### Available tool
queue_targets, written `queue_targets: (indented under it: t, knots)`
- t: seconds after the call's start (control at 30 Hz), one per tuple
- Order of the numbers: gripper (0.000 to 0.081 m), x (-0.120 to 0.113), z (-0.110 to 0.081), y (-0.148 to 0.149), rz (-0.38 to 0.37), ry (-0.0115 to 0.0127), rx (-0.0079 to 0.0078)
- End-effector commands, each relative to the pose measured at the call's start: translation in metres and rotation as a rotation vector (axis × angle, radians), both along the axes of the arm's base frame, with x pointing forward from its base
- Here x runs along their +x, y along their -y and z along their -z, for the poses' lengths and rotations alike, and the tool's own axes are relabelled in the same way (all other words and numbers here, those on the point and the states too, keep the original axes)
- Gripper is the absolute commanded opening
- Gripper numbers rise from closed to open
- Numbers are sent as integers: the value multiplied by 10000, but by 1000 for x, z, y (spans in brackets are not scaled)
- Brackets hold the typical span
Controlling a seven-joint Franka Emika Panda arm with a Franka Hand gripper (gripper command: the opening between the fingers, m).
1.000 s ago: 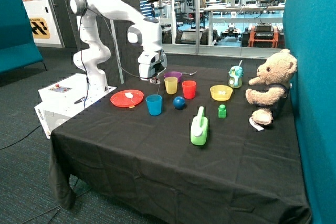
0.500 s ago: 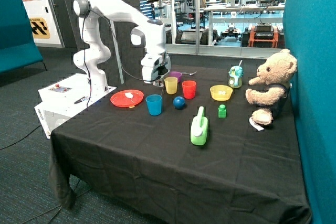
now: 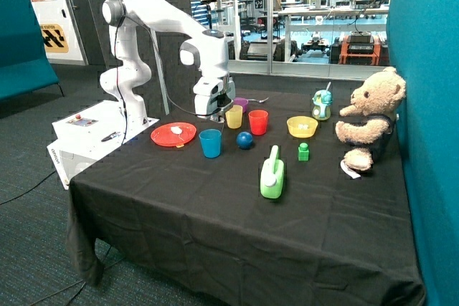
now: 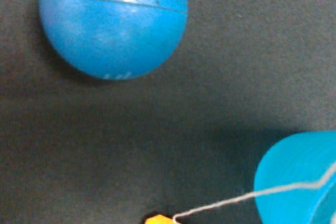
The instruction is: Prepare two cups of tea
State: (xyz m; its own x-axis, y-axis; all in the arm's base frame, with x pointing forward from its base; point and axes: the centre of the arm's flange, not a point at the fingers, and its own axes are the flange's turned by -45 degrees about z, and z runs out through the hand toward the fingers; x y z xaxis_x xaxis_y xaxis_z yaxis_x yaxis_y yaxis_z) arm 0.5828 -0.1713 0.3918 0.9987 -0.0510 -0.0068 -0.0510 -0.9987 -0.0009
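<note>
Pincer point(image 3: 214, 111) hangs low over the counter point(image 3: 215, 198), just beside the yellow cup point(image 3: 234, 116), on that cup's side toward the red plate point(image 3: 173, 134). Can't tell if its fingers are apart or together; they don't show in either view. A thin white thread point(image 4: 252, 196) runs across the wrist view, from a small yellow-orange bit point(image 4: 159, 219) at the frame edge over to the blue cup.

Blue cup point(image 3: 210, 142) stands upright nearer the counter's front edge, below the pincer in the outside view, apart from it. In the wrist view the blue cup point(image 4: 299, 179) shows only in part, w/ the thread crossing it. Blue ball point(image 4: 113, 22) lies on the black cloth, apart from that cup; in the outside view the ball point(image 3: 245, 140) sits between blue cup and red cup point(image 3: 258, 122).

One white lump point(image 3: 176, 130) lies on the red plate, well away from both cups. Can't see inside either cup.

Writing: none readable on cups, ball or arm. A yellow-and-black striped sign point(image 3: 54, 37) hangs on the wall behind the robot base; its text is too small to read.
</note>
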Motion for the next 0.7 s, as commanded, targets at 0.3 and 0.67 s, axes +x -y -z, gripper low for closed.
queue_targets:
  t: [0.3, 0.67]
  knots:
    - [0, -9, 11, 24, 301, 67, -13]
    - [0, -7, 11, 38, 375, 67, -14]
